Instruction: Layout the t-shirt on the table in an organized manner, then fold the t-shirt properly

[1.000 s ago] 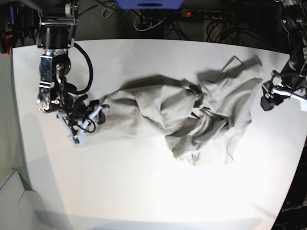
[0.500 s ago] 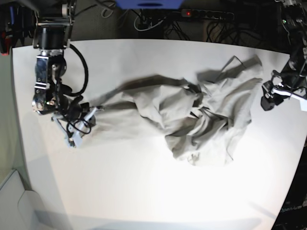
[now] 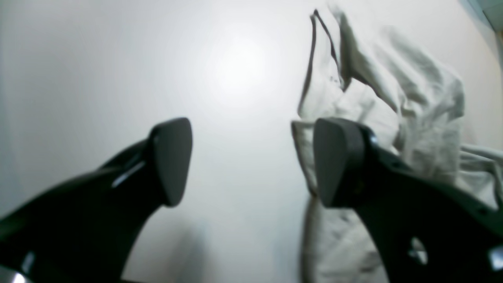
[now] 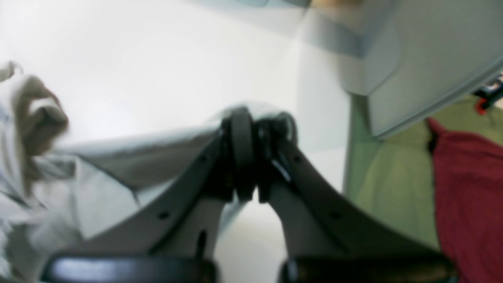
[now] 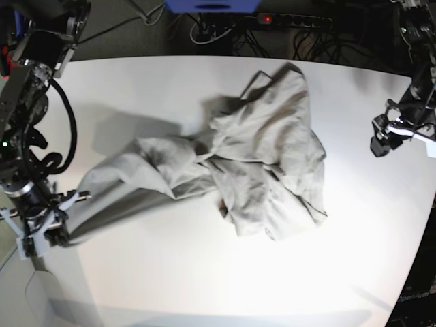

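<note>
1. Right wrist view: the right gripper has its two fingers pressed together with a fold of the t-shirt pinched between them, the cloth running off from the tips toward the bunched mass at the left of that view.

2. Left wrist view shows the left gripper with its two pads standing wide apart and nothing between them; bare table lies under the gap, and the shirt's edge sits just beside the right-hand pad, which I cannot say is touching it.

3. Seen from the base camera, the right gripper is at the near left edge of the table, with the t-shirt stretched out from it as a long tongue of cloth. The rest is crumpled in a heap around the middle and far part of the table. The left gripper hangs near the opposite edge, apart from the cloth.

4. Risks, as I judge them:
   - The pinch is on a thin edge, so a hard pull could slip it free.
   - The gripper is already at the table's edge, so pulling further could drag cloth over the side.
   - With only one end held, the heap may slide rather than spread, staying twisted.

5. Count: one t-shirt, one table, two grippers, one holding and one free.
</note>
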Tool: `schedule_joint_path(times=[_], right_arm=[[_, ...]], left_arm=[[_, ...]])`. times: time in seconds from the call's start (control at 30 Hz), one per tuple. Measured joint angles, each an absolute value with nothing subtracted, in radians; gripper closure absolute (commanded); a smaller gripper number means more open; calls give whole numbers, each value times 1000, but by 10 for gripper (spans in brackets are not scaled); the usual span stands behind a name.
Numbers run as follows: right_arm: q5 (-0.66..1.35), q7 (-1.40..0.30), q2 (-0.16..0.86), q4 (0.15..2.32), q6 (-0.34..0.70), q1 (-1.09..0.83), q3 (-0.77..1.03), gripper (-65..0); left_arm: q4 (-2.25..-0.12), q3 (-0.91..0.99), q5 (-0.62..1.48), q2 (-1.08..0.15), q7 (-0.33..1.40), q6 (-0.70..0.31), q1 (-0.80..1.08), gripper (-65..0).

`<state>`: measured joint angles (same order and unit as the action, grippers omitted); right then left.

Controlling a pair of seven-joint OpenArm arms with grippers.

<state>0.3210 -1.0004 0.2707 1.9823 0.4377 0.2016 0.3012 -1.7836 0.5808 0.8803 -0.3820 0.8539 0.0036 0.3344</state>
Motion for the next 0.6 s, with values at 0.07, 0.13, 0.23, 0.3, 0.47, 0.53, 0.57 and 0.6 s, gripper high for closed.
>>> schedule_joint_path(times=[0.07,0.13,0.23,0.3,0.47,0.53,0.57,0.6], right_arm=[[330,-995,255,1982,439,205,363,0],[324,-997,221,1979,440,204,461,0],[302,-1003,189,1979,441,205,561,0],[303,-992,189,1956,441,209,542,0],[312,-1003,200,1796,442,196,500,0],[300,-1003,207,1763,442,195,516,0],[301,-1003,216,1752,442,196,517,0],[308,-1000,227,1743,442,196,519,0]], left_arm=[[-1784,581,880,-382,853,4,334,-473],[-1784,581,880,-382,849,4,334,-473],[-1784,581,880,-381,849,4,332,-473],[-1784,581,880,-380,849,4,331,-472],[-1787,582,881,-324,845,4,278,-472],[-1787,580,881,-310,849,4,262,-472],[-1787,580,881,-299,846,4,251,-472],[-1787,580,880,-281,841,4,238,-473]])
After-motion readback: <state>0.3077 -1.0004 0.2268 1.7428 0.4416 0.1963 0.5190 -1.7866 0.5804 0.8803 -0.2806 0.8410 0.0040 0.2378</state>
